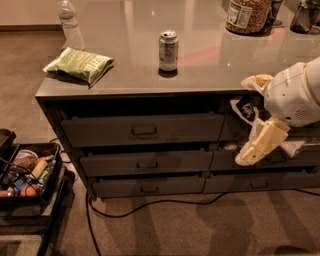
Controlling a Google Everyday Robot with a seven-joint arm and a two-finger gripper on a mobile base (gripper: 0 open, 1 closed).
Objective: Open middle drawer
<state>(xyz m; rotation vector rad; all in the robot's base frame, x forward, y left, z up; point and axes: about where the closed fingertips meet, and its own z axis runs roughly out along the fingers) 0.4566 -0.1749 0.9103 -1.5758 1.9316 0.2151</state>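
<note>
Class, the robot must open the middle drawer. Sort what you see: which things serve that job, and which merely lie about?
Job in hand:
- wide dark grey middle drawer with a small rectangular handle
- cream end effector, at the right, about level with that drawer

Lying about:
- green snack bag
- silver drink can
- clear plastic bottle
- labelled food jar
- black floor tray

The middle drawer (pixel 115 164), wide and dark grey with a flat front and a small centred rectangular pull handle, sits level and pushed in or nearly so at mid-height on the cabinet's (pixel 50 96) left side, with the gripper (pixel 252 149) off to its right, apart from the handle.
</note>
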